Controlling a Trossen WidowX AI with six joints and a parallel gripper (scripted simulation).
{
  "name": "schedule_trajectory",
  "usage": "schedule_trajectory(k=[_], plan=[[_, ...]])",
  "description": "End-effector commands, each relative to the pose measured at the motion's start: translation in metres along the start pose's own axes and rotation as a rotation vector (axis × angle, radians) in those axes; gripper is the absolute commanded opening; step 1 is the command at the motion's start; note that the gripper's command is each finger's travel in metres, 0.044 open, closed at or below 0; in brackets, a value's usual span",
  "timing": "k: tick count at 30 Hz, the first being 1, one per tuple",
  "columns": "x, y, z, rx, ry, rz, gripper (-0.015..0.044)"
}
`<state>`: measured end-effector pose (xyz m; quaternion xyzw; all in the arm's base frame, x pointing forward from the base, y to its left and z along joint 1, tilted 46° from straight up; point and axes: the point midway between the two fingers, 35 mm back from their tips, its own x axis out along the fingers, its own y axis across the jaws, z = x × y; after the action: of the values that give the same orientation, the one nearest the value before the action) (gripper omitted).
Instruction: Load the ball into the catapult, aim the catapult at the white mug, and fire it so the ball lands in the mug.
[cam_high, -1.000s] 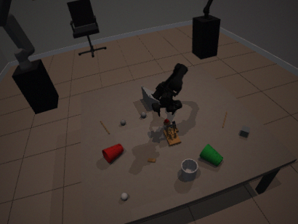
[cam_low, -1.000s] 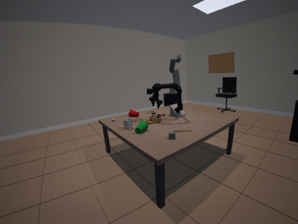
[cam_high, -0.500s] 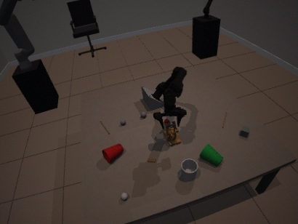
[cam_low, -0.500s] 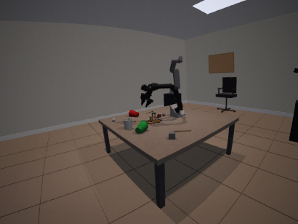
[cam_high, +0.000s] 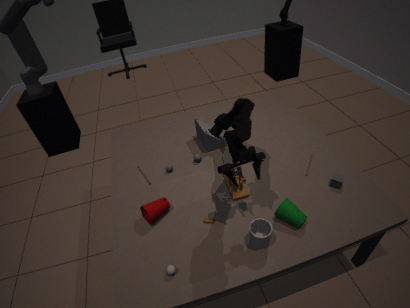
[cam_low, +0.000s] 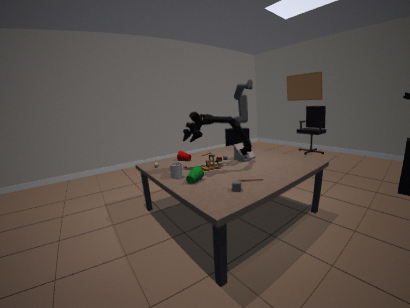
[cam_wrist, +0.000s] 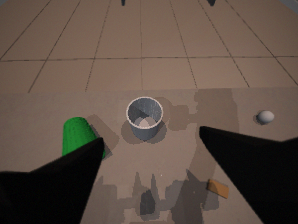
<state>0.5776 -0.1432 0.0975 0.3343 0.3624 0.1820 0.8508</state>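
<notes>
My gripper is wide open and empty, raised high above the table. The orange-brown catapult stands on the table below the arm, partly hidden by it in the top view and outside the wrist view. A small red ball shows at the catapult's arm end in the exterior view; whether it rests in the cup is too small to tell. The white mug stands upright, and no red ball shows inside it.
A green cup lies beside the mug. A red cup lies on its side. A pale ball, an orange block and a grey cube also lie on the table.
</notes>
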Motion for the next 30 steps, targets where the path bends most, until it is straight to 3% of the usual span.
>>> schedule_trajectory(k=[1,16,30], plan=[[0.0034,-0.0009,0.0045,0.003,-0.015,0.018,0.044],[0.0034,-0.0009,0.0045,0.003,-0.015,0.018,0.044],[0.0034,-0.0009,0.0045,0.003,-0.015,0.018,0.0072]])
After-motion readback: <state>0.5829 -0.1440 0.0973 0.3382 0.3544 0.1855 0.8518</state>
